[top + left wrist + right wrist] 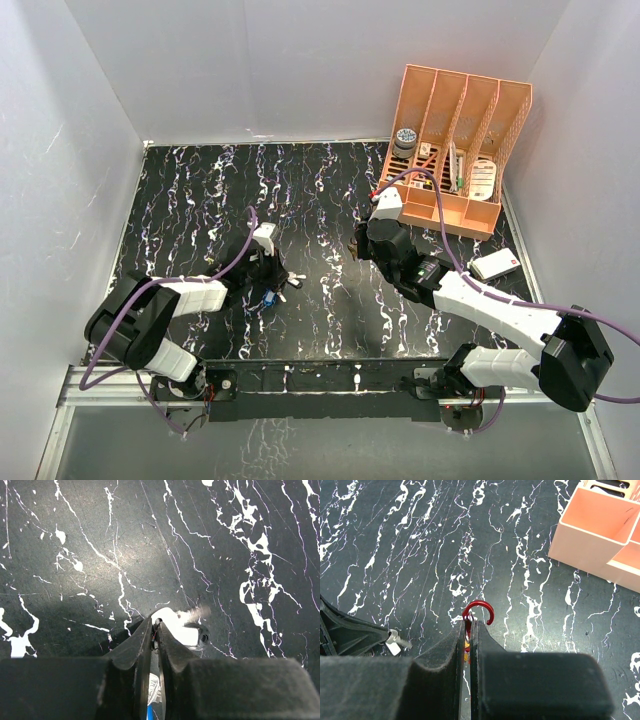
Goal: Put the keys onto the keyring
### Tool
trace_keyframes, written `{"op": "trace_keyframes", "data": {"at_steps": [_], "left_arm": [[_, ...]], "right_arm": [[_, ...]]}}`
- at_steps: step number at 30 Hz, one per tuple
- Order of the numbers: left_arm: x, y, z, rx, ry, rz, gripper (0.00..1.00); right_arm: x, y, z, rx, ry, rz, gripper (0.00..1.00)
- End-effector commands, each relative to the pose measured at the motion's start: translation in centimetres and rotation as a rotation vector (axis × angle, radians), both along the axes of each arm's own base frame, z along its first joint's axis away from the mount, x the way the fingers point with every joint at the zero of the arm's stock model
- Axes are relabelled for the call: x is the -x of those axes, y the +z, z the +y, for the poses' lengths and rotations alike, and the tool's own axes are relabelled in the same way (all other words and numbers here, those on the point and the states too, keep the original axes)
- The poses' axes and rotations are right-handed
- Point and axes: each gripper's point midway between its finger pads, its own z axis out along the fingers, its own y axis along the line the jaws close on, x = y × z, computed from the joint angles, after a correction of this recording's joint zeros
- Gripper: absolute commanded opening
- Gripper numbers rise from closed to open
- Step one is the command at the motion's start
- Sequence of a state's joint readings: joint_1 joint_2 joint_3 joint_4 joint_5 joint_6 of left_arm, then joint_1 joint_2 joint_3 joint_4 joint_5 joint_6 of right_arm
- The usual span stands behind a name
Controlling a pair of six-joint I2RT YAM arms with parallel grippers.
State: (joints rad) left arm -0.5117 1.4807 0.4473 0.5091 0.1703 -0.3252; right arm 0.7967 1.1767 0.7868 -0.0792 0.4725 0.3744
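Presently, step in hand: pick-up of a key for threading.

Item 1, left tool: jaws narrowed to a slit on the edge of the white-headed key, apparently pinching its head; the shaft was blurred and stuck out to one side. Arm folded low, with the wrist tipped down over the left-centre of the desk.

Item 2, blue-headed key: lay on the desk just beside the left tool, not gripped.

Item 3, right tool: pads clamped on the keyring, whose red hooked end stood clear above the tips. Arm stretched diagonally toward the desk centre, tool aimed at the left tool, the two apart.

Next move, by judgement: lift the white-headed key, bring its head hole to the ring's free end, and align finely, since both parts are tiny.
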Motion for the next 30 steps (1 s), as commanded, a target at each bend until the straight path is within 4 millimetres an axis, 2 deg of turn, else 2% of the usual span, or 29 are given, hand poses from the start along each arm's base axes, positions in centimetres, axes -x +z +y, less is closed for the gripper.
{"op": "trace_keyframes", "data": {"at_steps": [1, 10, 15, 18, 22, 28, 30], "left_arm": [[0.5, -0.3, 0.3, 0.002, -0.005, 0.018, 0.06], [0.1, 1.4, 0.2, 0.019, -0.004, -0.015, 0.02], [-0.1, 2.7, 0.1, 0.026, 0.0, -0.031, 0.08], [-0.1, 2.7, 0.1, 0.019, -0.004, -0.028, 0.08], [0.1, 2.4, 0.2, 0.016, -0.007, -0.019, 0.0], [0.0, 2.5, 0.2, 0.02, 0.0, -0.017, 0.0], [0.0, 2.5, 0.3, 0.013, 0.009, -0.012, 0.15]], "right_arm": [[-0.2, 1.5, 0.0, -0.036, -0.014, -0.048, 0.0], [-0.3, 1.6, 0.1, -0.038, -0.01, -0.049, 0.0], [-0.3, 1.7, 0.2, -0.04, -0.006, -0.049, 0.0], [-0.3, 1.6, 0.2, -0.04, -0.007, -0.049, 0.0], [-0.3, 1.7, 0.2, -0.041, -0.004, -0.049, 0.0], [-0.2, 1.6, 0.2, -0.041, -0.004, -0.046, 0.0], [-0.2, 1.6, 0.2, -0.041, -0.005, -0.047, 0.0]]}}
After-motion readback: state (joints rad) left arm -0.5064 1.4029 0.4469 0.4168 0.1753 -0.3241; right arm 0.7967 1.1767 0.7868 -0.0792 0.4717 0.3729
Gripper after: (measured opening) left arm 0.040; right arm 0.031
